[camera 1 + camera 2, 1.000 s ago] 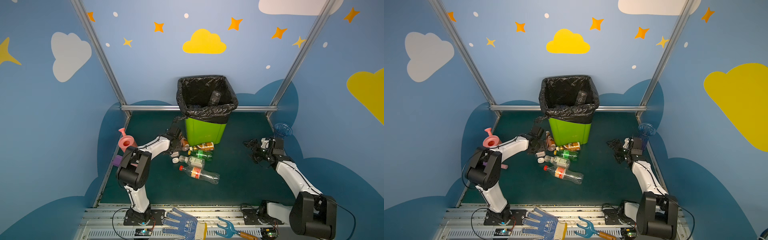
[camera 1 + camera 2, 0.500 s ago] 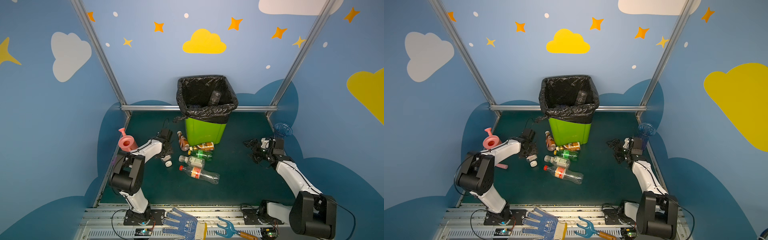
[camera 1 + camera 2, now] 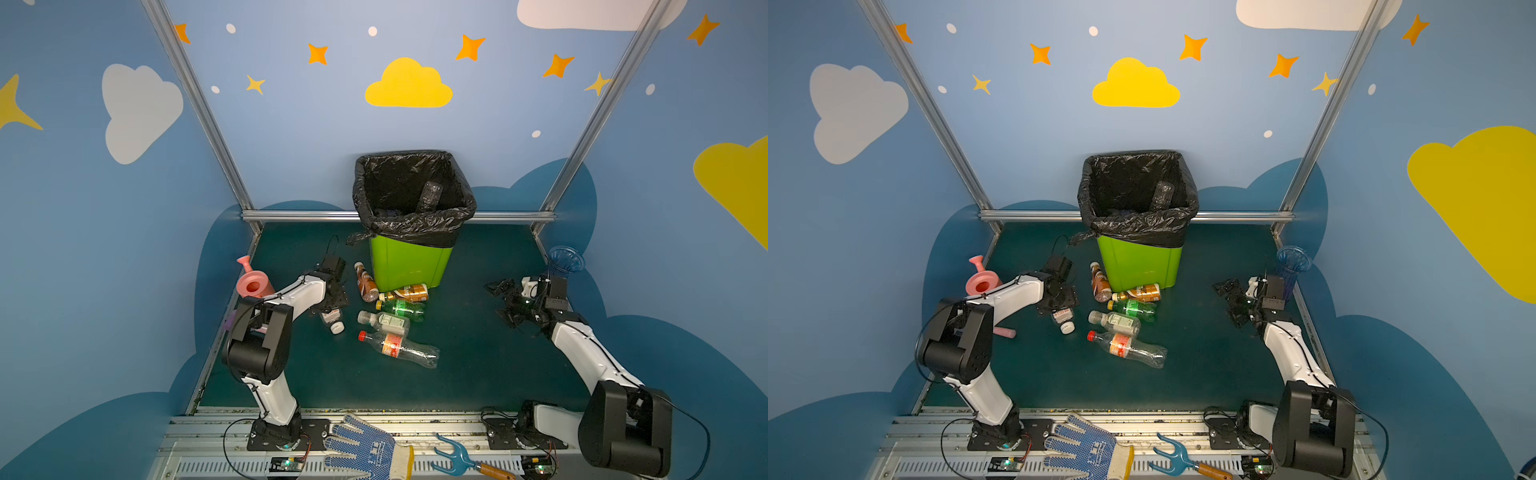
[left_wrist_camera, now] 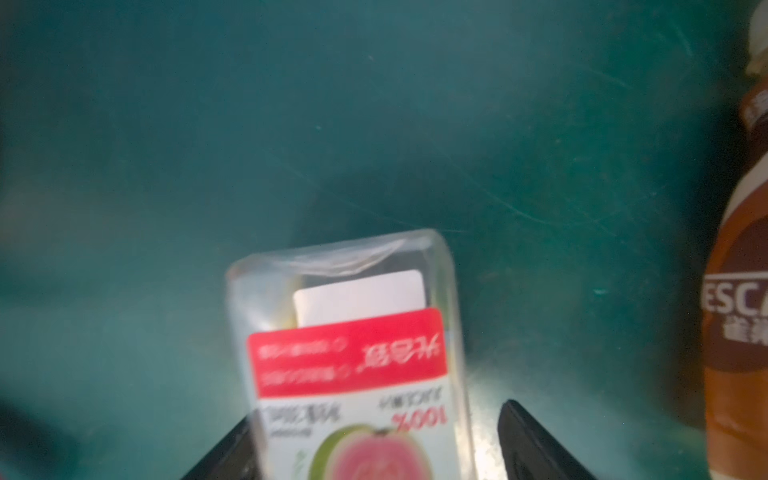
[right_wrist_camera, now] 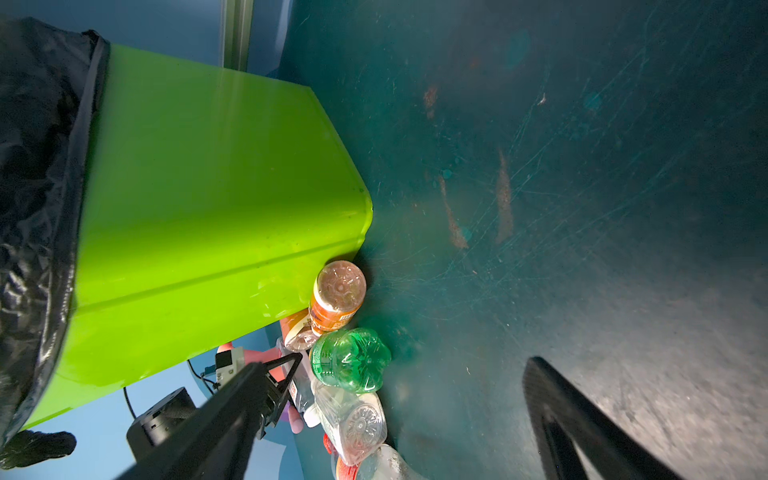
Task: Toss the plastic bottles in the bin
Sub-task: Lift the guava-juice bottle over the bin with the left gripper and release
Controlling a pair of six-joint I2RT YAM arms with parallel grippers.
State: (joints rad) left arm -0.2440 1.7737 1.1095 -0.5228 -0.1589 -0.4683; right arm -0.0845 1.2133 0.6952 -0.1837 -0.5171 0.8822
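My left claw (image 3: 328,308) sits apart around the small clear square plastic bottle (image 4: 357,353) on the dark green floor (image 3: 457,374), ready to pinch it. My right claw (image 3: 500,303) hangs wide apart, empty. The tall lime-green bin (image 3: 409,266) stands near.

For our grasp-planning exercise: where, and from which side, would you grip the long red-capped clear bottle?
Probably the red-labelled middle of the red-capped clear bottle, from straight above, squeezing across its width: it lies flat on the mat, and a neighbouring clear bottle crowds its neck end.

Bottles (image 3: 390,322) before bin (image 3: 409,266); watering can (image 3: 253,284) left; vase (image 3: 565,259) right.
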